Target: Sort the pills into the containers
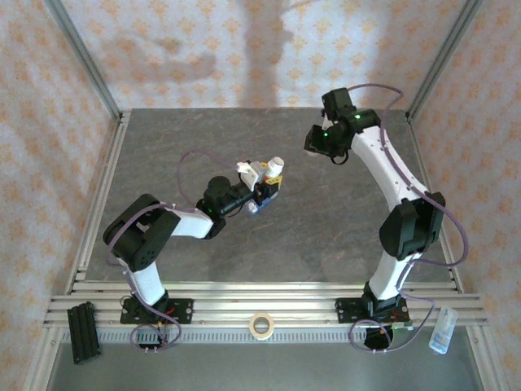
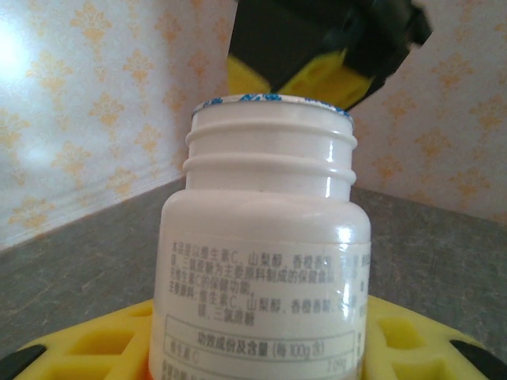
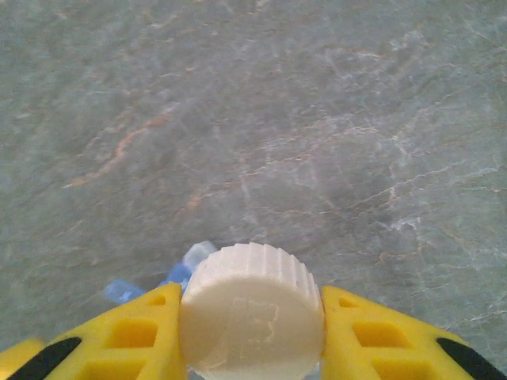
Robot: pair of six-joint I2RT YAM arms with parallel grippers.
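Observation:
My left gripper [image 1: 267, 189] [image 2: 257, 342] is shut on a white bottle [image 1: 274, 169] [image 2: 269, 237] with a printed label. The bottle's threaded neck is bare and its cap is off. The ribbed white cap [image 3: 252, 310] sits between the yellow fingers [image 3: 127, 340] of my right gripper [image 1: 320, 145] [image 3: 252, 318], which is shut on it above the table. Beyond the bottle's mouth, the left wrist view shows the black and yellow right gripper [image 2: 317, 47]. Bits of the translucent blue containers [image 3: 192, 260] peek out behind the cap on the grey table. The pills are out of view.
The grey stone-patterned table [image 1: 326, 228] is fenced by aluminium posts and patterned walls. On the near rails lie a roll of tape [image 1: 260, 325], a black block [image 1: 83, 330] at the left and a small clear bottle [image 1: 440, 330] at the right.

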